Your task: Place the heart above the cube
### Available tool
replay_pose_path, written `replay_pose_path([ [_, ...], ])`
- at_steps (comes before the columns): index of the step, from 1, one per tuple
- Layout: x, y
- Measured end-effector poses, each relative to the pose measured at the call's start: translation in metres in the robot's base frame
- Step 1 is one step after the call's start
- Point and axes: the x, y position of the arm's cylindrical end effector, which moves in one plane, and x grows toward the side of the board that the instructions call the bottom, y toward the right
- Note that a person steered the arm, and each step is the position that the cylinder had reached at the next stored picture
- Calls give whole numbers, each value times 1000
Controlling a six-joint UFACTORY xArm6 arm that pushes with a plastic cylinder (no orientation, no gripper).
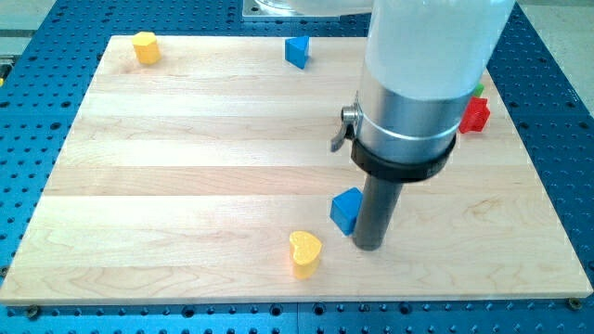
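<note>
Nearest the view's bottom, the yellow heart [305, 252] is lying on the wooden board [186, 186], just below and left of the blue cube [347, 210]. My tip [369, 246] is resting just right of the cube, apparently touching or nearly touching it, and right of the heart. No pincer is fitted, only a rod, so nothing is being grasped. Judging by this, the heart is not yet being moved to above the cube. The next move is likely calling for bringing the tip round beneath the heart, then steering it up past the cube without knocking it. Another yellow block [145, 46], a blue block [296, 51] and a red block [474, 114] are sitting well apart.
</note>
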Motion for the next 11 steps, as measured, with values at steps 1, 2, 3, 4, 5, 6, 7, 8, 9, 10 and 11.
replay_pose_path([
  [1, -29, 0],
  [2, -70, 0],
  [3, -86, 0],
  [4, -86, 0],
  [5, -88, 6],
  [6, -88, 10],
  [7, -86, 10],
  [8, -40, 0],
  [9, 1, -25],
  [10, 45, -42],
  [11, 61, -51],
])
